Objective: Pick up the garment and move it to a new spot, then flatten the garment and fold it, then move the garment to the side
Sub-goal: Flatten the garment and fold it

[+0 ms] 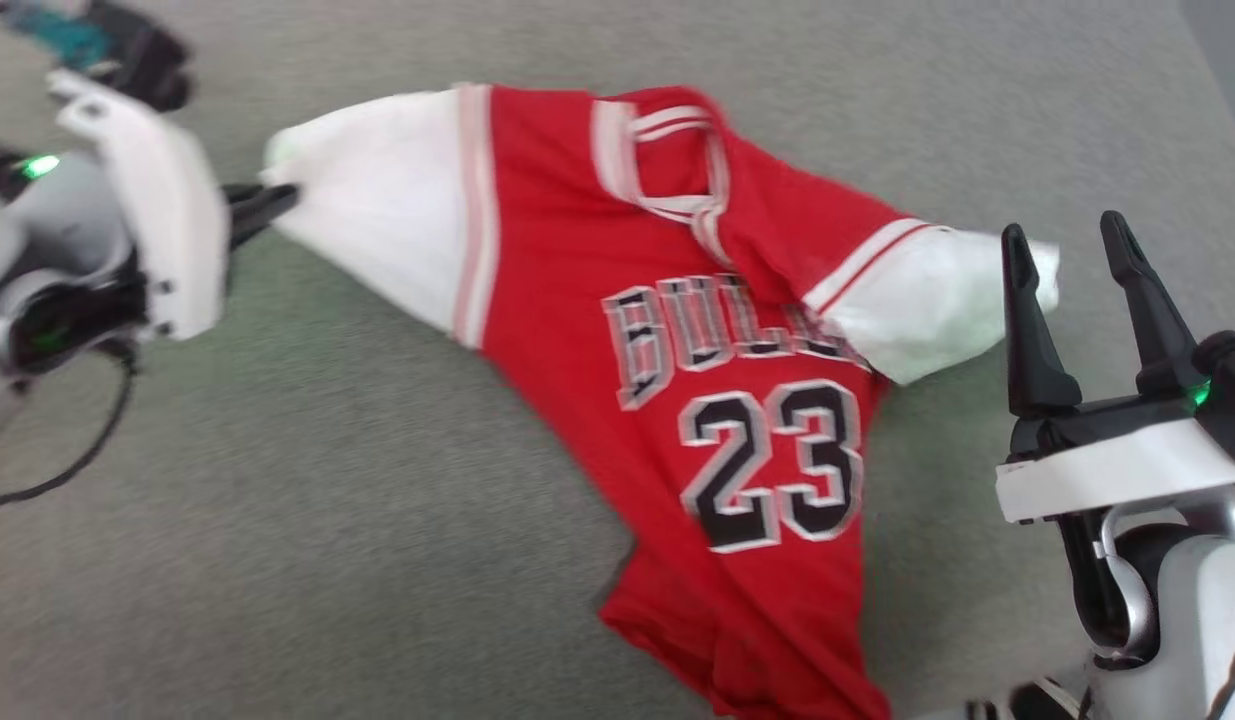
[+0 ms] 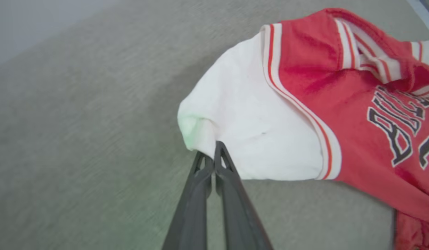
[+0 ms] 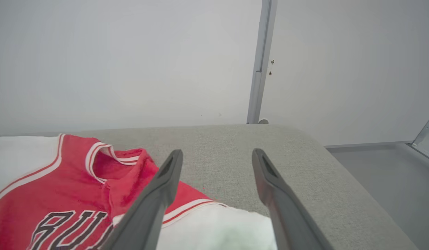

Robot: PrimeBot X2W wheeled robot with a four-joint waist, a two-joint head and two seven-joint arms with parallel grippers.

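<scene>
Pinching the nine o'clock sleeve (image 2: 249,132), the left gripper (image 2: 214,152) is apparently flattening the face-up garment (image 1: 627,330) on the tabletop (image 1: 327,450), while the right gripper (image 1: 1062,235), jaws spread, is needing to grasp the three o'clock sleeve (image 1: 927,300)

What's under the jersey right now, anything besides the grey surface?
The grey fabric surface shows all round the garment, and nothing pokes out. What lies directly beneath is hidden by the cloth. The left gripper pinches one white sleeve's edge.
</scene>
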